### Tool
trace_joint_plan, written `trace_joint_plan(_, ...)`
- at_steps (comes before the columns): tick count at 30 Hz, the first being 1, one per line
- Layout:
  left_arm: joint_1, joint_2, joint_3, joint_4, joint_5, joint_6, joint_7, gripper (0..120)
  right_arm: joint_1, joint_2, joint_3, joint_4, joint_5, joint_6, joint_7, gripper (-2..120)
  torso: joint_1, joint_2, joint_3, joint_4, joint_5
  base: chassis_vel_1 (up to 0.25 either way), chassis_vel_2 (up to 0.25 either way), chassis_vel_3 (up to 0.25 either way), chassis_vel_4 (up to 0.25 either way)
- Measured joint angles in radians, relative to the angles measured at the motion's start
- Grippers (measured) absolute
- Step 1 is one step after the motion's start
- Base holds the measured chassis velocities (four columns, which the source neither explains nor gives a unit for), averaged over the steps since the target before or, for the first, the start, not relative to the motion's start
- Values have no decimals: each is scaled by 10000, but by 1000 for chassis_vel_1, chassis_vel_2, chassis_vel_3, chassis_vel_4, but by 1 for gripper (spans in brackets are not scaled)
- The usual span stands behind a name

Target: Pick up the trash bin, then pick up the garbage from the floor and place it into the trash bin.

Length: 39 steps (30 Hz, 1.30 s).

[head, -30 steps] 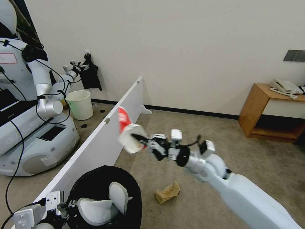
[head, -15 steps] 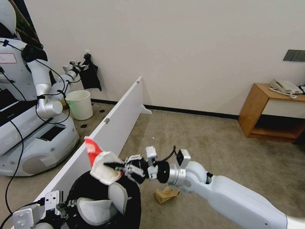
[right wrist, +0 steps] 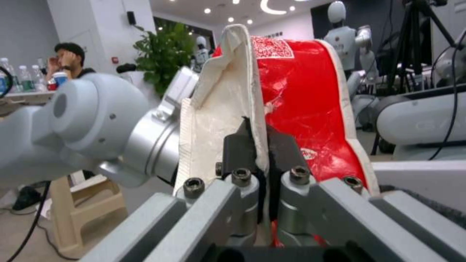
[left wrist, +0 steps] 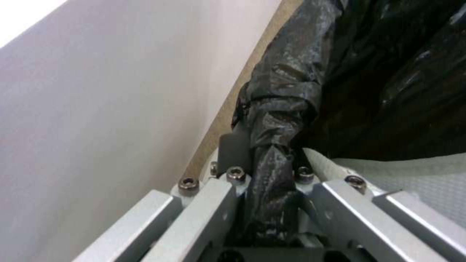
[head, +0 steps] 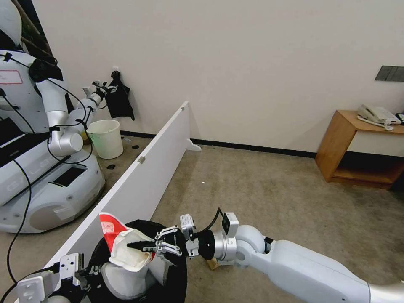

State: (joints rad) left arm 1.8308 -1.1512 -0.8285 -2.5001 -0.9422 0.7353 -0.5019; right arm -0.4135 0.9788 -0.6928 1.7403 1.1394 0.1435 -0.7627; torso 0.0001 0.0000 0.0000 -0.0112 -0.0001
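your right hand (head: 145, 247) pinches the light, floppy red-white packet (head: 122, 248) by its edge above the trash bin (head: 179, 269), lower left; left hand (left wrist: 264, 171) pinches the bin's crinkly rim

White partition (head: 139, 185), wooden table (head: 349, 139)

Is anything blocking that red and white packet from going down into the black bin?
Nothing visible does. The right gripper holds the red-white packet right over the trash bin mouth; two white slippers lie inside, beneath it.
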Motion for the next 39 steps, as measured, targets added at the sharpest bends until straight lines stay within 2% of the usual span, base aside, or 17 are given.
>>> trace_joint_plan(15,131,100,-12,0,-112,0,-56,1,-249,110,-121,-568,-386,-5,36,0,0,0,0,0,0,0,0,0,0)
trace_joint_plan(32,252,120,46,0,-140,1,-85,1,-369,174,-47,-858,-649,-78,547,0,0,0,0,0,1,0,0,0,0)
trace_joint_plan(34,264,120,49,0,-148,1,-86,1,-369,191,-63,-869,-655,-79,593,1,0,0,0,0,0,0,0,0,0)
trace_joint_plan(38,293,132,45,0,-185,1,-94,1,-367,216,-74,-879,-661,-75,630,18,0,0,0,0,0,0,0,0,0)
trace_joint_plan(39,293,132,45,0,-185,1,-94,1,-367,216,-74,-879,-661,-75,630,18,0,0,0,0,0,0,0,0,0)
